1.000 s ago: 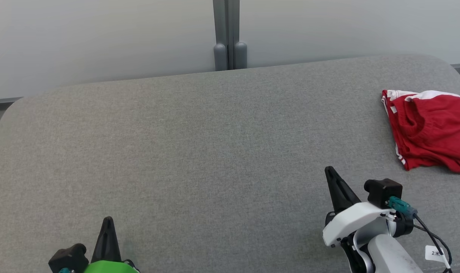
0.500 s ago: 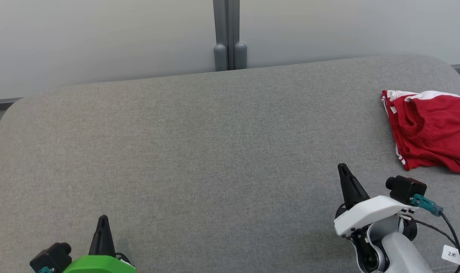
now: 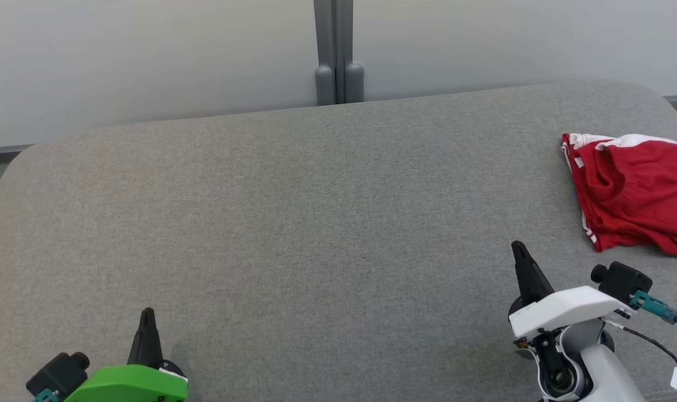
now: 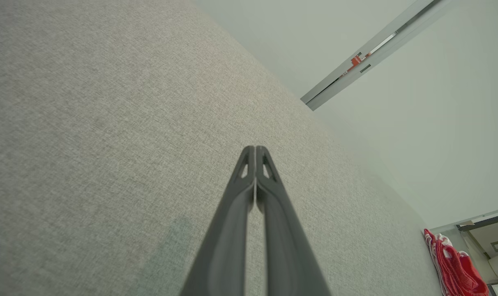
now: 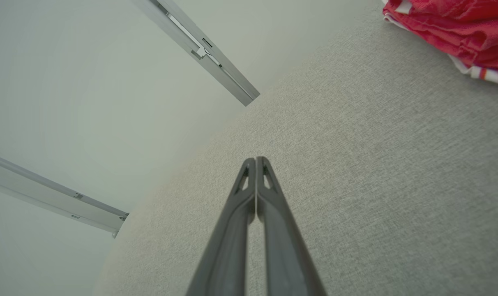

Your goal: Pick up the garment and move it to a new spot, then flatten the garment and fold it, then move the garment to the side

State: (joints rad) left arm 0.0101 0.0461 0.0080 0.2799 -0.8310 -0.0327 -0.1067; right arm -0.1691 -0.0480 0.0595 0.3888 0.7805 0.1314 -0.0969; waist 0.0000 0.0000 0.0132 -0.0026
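Left end effector (image 3: 147, 314) and right end effector (image 3: 520, 250) are clenched empty; the right should stay shut and go on drawing back to rest.

Red garment (image 3: 632, 190), right side beyond edge

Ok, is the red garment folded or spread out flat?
Folded, loosely: the red garment lies as a rumpled, layered bundle at the right edge of the grey surface.
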